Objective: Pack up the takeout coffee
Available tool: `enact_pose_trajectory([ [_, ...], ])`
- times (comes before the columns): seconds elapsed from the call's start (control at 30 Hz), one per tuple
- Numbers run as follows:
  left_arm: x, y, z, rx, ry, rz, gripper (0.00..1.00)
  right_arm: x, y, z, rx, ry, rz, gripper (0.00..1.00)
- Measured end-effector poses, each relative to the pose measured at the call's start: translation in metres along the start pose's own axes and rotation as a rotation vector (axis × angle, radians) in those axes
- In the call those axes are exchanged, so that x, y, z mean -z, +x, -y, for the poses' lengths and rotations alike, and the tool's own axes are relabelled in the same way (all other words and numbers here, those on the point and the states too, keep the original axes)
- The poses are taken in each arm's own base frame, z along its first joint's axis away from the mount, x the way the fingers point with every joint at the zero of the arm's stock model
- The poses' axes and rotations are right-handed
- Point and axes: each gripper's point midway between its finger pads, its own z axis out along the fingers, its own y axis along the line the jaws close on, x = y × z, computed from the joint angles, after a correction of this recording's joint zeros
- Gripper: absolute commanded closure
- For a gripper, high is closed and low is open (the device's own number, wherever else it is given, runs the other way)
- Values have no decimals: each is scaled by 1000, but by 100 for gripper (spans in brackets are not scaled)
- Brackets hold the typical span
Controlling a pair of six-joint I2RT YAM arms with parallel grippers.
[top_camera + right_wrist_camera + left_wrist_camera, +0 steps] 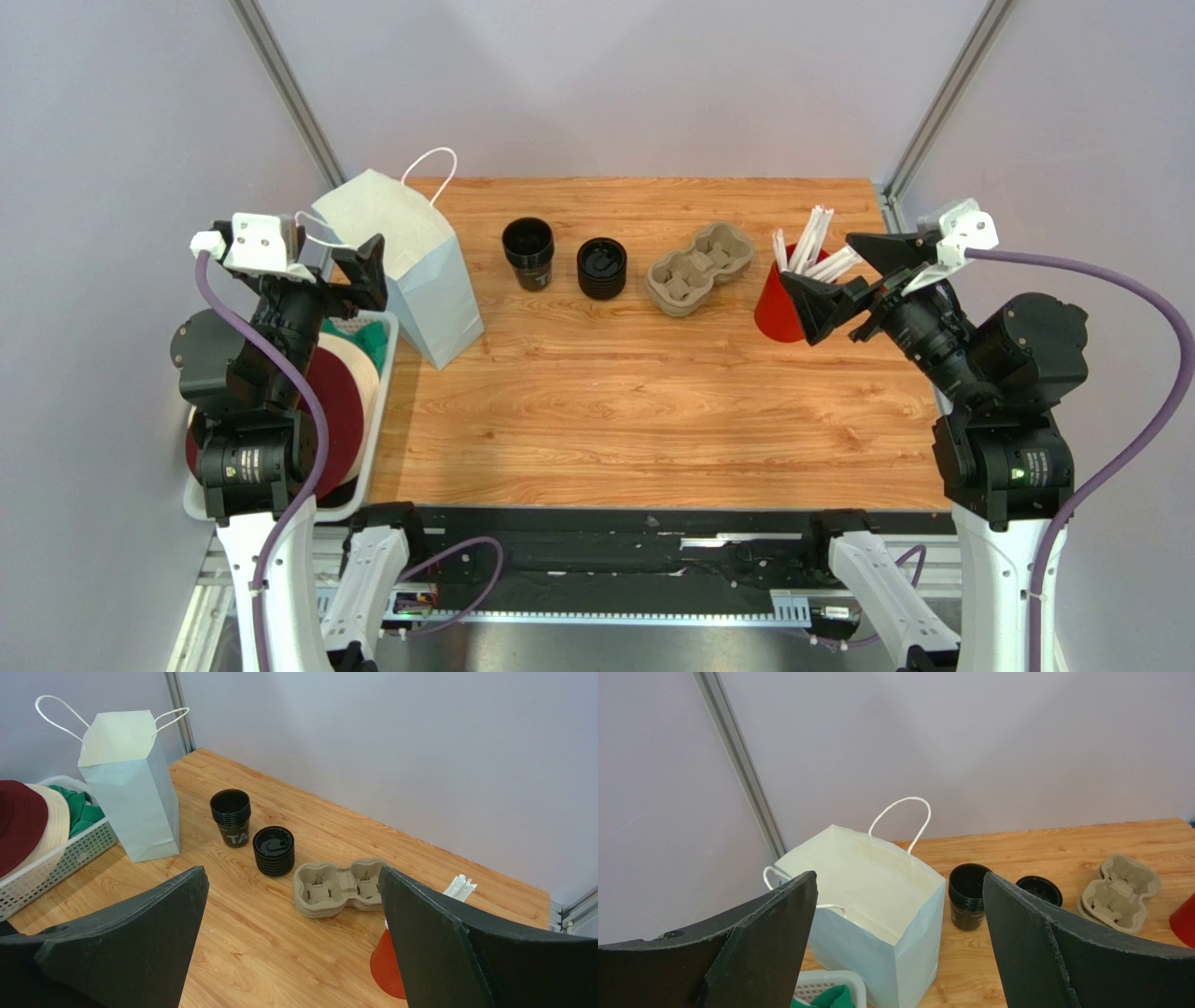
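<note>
No takeout coffee shows in any view. A white paper bag (407, 259) (878, 896) (133, 777) stands open at the table's back left. Right of it stand a stack of open black cups (528, 252) (967, 896) (230, 815) and a short stack of black lids (602, 266) (1039, 887) (274, 850). My left gripper (351, 280) (898, 878) hangs open above the bag's near left side, holding nothing. Over the table's right side, my right gripper (821, 266) (293, 875) is open and empty.
A cardboard cup carrier (699, 269) (340, 885) lies right of the lids. A red cone holder (776, 308) (386, 966) with white straws (814, 238) stands under the right gripper. A white basket (382, 406) (63, 861) of hats sits off the table's left edge.
</note>
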Motion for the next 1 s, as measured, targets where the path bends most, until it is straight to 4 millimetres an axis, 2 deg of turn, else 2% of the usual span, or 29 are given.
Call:
enact_pose_trajectory([
  [0.27, 0, 0, 3, 0, 19, 0, 4, 0, -1, 0, 2, 2, 3, 1],
  [0.43, 0, 3, 12, -11, 74, 2, 4, -1, 0, 2, 24, 4, 8, 1],
  [0.67, -3, 20, 33, -41, 213, -24, 3, -10, 13, 24, 28, 97, 0, 1],
  [0.83, -3, 22, 41, -54, 265, -23, 3, -14, 23, 39, 32, 162, -10, 1],
  [1.0, -2, 25, 47, -55, 306, -27, 3, -18, 28, 46, 29, 185, -14, 2],
])
